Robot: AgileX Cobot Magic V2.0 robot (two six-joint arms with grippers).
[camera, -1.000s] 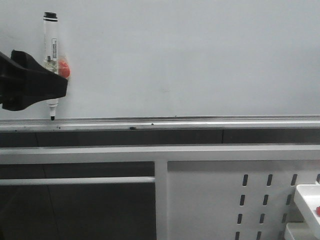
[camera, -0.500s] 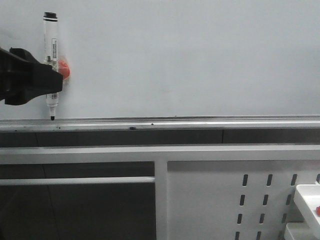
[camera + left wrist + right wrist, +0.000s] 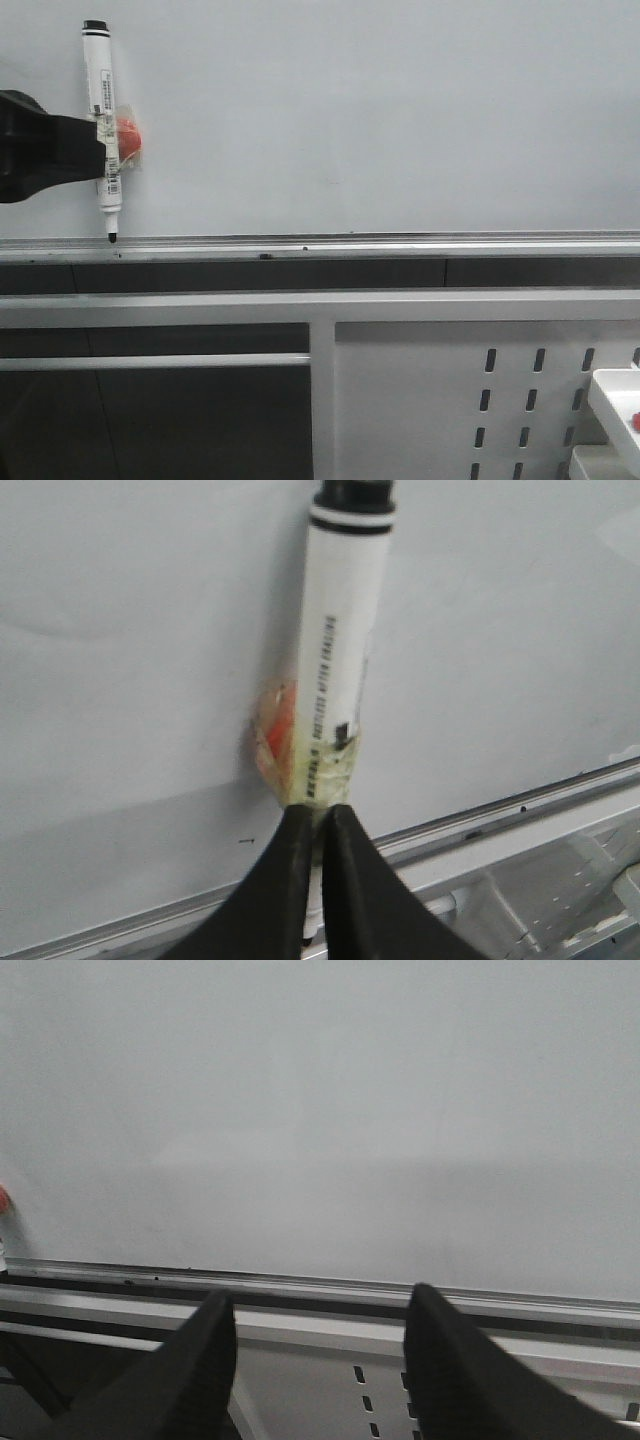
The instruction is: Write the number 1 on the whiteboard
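Note:
The whiteboard [image 3: 380, 110] fills the upper part of the front view, with a silver rail [image 3: 400, 245] along its lower edge. No pen stroke of a number 1 shows on it. My left gripper [image 3: 100, 152] at the far left is shut on a white marker [image 3: 98, 90] with a black cap. The marker stands nearly upright, its tip just above the rail. An orange-red piece [image 3: 128, 135] is taped to the marker. The left wrist view shows the marker [image 3: 340, 630] in the left gripper [image 3: 318, 825]. My right gripper [image 3: 320, 1300] is open and empty, facing the whiteboard [image 3: 330, 1090].
Below the rail are a white metal frame [image 3: 320, 305] and a white slotted panel [image 3: 450, 400]. A white tray corner [image 3: 615, 395] with a red item sits at the lower right. A few tiny dark specks lie along the rail.
My left gripper has drawn back to the left. The marker has tilted slightly, its cap end now further left and a little higher; its tip stays near the rail.

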